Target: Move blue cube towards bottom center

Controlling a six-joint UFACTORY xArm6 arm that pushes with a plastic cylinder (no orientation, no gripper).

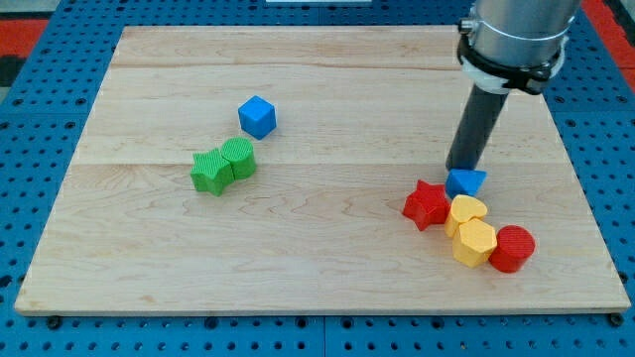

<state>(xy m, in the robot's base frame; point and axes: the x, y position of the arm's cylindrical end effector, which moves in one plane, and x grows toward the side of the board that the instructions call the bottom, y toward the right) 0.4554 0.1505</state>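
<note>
Twice seeing blue: resting my tip against the top side of the blue block by the red star, probably for pushing downward; leaving the blue cube well apart, upper left; carrying no jaws.

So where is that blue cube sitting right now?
The blue cube sits alone in the upper left-centre of the wooden board, just above the two green blocks. My tip is far off at the view's right.

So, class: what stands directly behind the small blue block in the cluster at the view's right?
The dark rod rises right behind that blue block. My tip meets its top edge; the block's far side is hidden.
</note>
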